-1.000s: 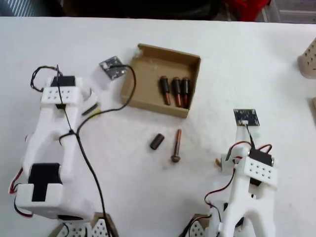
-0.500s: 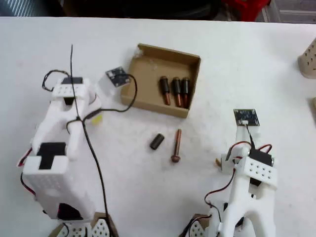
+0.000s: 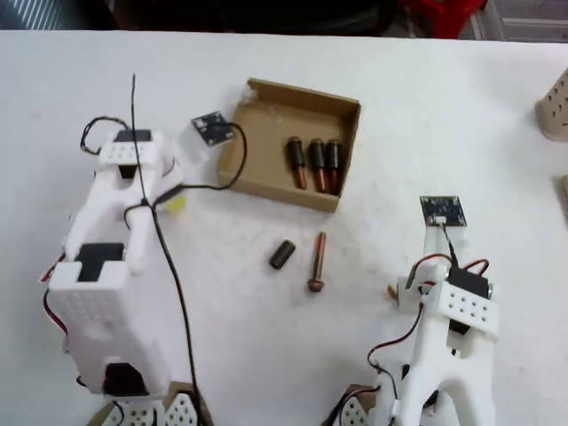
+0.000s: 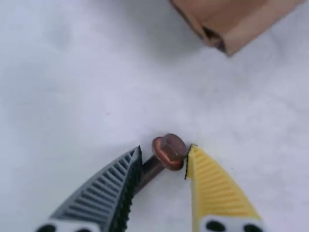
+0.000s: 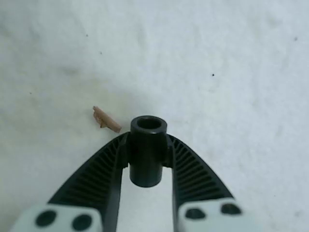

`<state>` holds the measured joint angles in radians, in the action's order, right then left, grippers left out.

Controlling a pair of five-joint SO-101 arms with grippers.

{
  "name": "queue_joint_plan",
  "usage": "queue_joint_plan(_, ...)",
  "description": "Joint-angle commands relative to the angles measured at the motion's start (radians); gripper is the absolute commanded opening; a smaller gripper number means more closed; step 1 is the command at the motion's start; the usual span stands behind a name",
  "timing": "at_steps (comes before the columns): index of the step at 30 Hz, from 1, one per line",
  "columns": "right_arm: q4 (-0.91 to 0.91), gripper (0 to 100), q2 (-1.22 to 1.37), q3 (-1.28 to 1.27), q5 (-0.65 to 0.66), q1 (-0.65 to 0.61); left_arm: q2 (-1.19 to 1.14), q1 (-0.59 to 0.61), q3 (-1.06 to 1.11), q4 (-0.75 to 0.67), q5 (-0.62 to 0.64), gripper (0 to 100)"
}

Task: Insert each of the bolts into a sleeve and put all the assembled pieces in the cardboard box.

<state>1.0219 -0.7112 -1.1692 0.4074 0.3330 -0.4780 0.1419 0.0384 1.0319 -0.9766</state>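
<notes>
A white table carries everything. The white plastic left arm stands toward the left of the table in the high view, with its wrist just beside the box's left wall. The left gripper, one finger grey and one yellow, is clamped on a copper-coloured held bolt, pinching the shank just below the hexagonal head, which pokes out past the tips above the table. The white plastic right arm sits low on the right, well apart from the box. The right gripper, with black ribbed fingers, is closed around a short black cylindrical held sleeve, whose open bore shows at the tips. An open brown cardboard box lies between the arms, farther back. Three assembled pieces lie side by side on its floor toward its right wall. In front of the box a loose copper bolt lies on the table, and a loose black sleeve rests near it on its left, not touching. A tiny brown chip lies on the table near the right gripper's tips.
</notes>
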Motion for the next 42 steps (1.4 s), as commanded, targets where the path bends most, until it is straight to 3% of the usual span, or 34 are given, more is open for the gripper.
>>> queue_joint_plan(1,-0.015,1.7,-0.021,0.008,-0.003,0.005,-0.015,0.019,-0.031,-0.061,0.000,18)
queue_joint_plan(7,-0.015,1.7,-0.021,0.008,-0.003,0.005,-0.038,0.024,-0.031,-0.104,0.021,3)
queue_joint_plan(13,-0.015,1.7,-0.021,0.008,-0.003,0.005,-0.036,0.018,-0.031,-0.025,0.104,2)
queue_joint_plan(18,-0.015,1.7,-0.021,0.008,-0.003,0.005,-0.036,0.018,-0.112,0.095,0.396,2)
queue_joint_plan(26,-0.015,1.7,-0.021,0.008,-0.003,0.005,-0.045,0.024,-0.387,0.374,1.088,2)
queue_joint_plan(30,-0.015,1.7,-0.021,0.008,-0.003,0.007,-0.039,0.018,-0.400,0.422,1.364,2)
queue_joint_plan(33,-0.015,1.7,-0.021,0.008,-0.003,0.008,-0.047,0.013,-0.397,0.399,1.470,3)
queue_joint_plan(37,-0.015,1.7,-0.021,0.008,-0.003,0.010,-0.048,-0.004,-0.336,0.304,1.498,3)
queue_joint_plan(42,-0.015,1.7,-0.021,0.008,-0.003,0.010,-0.044,-0.036,-0.250,0.213,1.494,16)
